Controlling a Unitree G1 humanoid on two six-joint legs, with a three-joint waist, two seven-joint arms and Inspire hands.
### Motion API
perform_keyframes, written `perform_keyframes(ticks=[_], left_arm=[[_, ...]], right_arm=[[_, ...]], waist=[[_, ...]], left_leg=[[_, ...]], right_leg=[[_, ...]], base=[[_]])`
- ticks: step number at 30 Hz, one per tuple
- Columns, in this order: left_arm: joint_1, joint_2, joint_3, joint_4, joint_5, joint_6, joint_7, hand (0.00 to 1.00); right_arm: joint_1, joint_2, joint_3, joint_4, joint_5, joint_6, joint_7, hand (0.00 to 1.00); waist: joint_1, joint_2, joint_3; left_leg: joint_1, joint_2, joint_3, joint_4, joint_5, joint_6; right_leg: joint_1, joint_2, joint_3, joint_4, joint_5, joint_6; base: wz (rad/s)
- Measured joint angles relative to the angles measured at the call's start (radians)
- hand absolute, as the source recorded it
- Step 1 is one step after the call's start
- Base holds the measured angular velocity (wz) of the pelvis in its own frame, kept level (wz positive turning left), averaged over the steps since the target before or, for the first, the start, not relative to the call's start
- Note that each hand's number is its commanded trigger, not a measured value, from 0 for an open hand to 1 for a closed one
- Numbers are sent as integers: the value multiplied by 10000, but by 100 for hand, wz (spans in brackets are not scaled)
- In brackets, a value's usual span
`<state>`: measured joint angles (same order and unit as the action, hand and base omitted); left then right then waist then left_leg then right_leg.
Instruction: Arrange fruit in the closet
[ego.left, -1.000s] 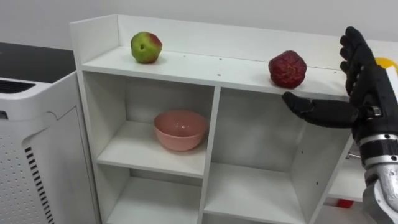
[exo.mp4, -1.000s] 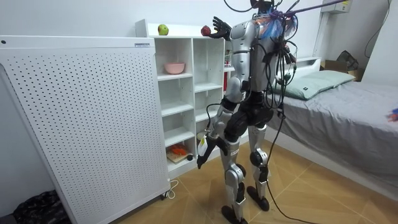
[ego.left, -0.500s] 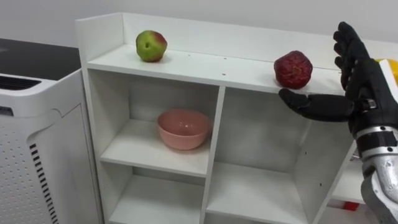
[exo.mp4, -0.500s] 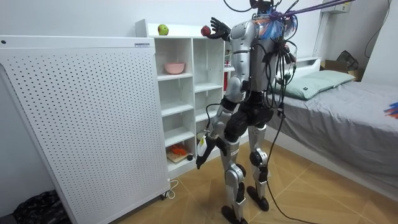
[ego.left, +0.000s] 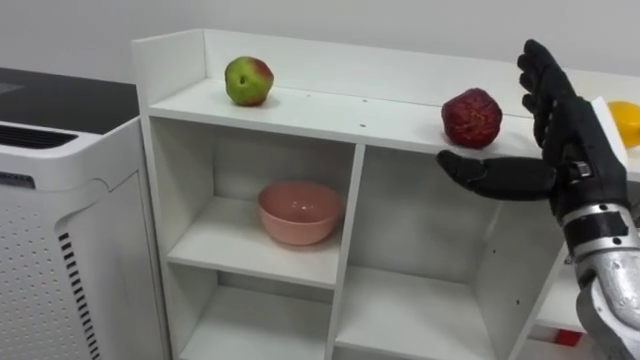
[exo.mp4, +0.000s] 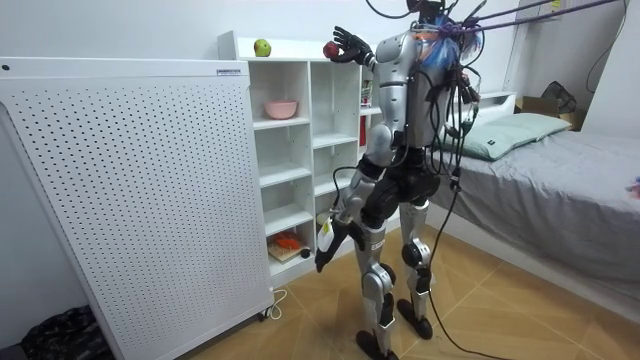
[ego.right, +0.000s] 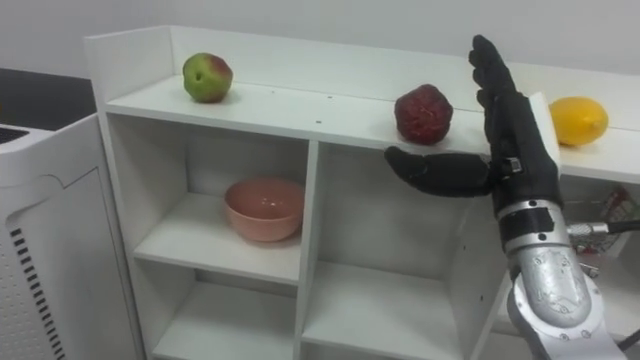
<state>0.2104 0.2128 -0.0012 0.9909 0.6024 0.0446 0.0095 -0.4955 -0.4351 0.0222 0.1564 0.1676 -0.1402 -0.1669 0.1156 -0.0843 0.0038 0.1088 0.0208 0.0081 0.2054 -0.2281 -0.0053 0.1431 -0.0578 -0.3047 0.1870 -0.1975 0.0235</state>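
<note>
At the front edge of the closet's (ego.left: 345, 250) top shelf (ego.left: 330, 110), about midway along it, sits the red fruit (ego.left: 472, 118), the one I judge I am dealing with. My right hand (ego.left: 572, 150) is raised just beside it on its right, not touching. The fingers are straight and spread, pointing up, and the thumb sticks out sideways in front of the shelf's edge, below the fruit. It holds nothing. My left hand (exo.mp4: 321, 258) hangs low by my thigh in the room view.

An apple (ego.left: 249, 80) lies near the shelf's left end, and an orange fruit (ego.right: 578, 120) lies toward the right end, partly behind my raised fingers. A pink bowl (ego.left: 298, 211) stands in the upper left compartment below.

Whether I am about to take the red fruit or have just set it down, I cannot tell. If I am taking it, I should bring the palm in from the right, level with the fruit's middle. The fingers should wrap round the back and the thumb lift to meet the front, so they close on its widest part. It looks round and bumpy and it sits close to the front edge, so a sideways nudge could roll it off. I would therefore close gently and lift straight up. I should also keep the backs of my fingers clear of the orange fruit.
</note>
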Motion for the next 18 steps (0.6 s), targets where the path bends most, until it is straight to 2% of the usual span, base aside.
perform_keyframes(ticks=[3, 4, 5, 6, 18], left_arm=[[0, 0, -5, -88, -3, 0, 0, 0], [1, 0, -5, -106, -2, 0, 0, 0], [0, 2, -5, -120, -2, 0, 0, 0], [0, 5, -5, -146, -2, 0, 0, 0], [1, 81, -45, -416, -3, 1, 0, 0]], right_arm=[[0, 0, 14, 5, -138, 10, 77, 0], [0, 0, 28, 5, -138, 13, 80, 26], [0, 0, 75, 6, -137, 19, 95, 96], [0, 0, 133, 6, -139, 23, 142, 100], [-432, -55, 459, 329, -548, 21, 145, 100]], waist=[[9, -73, 38], [32, -76, 39], [36, -79, 38], [45, -91, 30], [73, -104, 29]], left_leg=[[-28, 0, -1, 2, 3, -2], [-31, 0, -1, -1, 3, -2], [-30, 0, 0, -3, 3, -2], [-30, 0, -5, -2, 3, -1], [20, -13, -114, -2, 4, -1]], right_leg=[[-18, 1, -5, 2, 5, -9], [-20, 1, -6, 2, 6, -11], [-23, 1, -6, 3, 9, -14], [-24, 1, -9, 4, 9, -15], [20, 2, -11, 4, 9, -15]], base=[[0], [0], [0], [0], [0]])
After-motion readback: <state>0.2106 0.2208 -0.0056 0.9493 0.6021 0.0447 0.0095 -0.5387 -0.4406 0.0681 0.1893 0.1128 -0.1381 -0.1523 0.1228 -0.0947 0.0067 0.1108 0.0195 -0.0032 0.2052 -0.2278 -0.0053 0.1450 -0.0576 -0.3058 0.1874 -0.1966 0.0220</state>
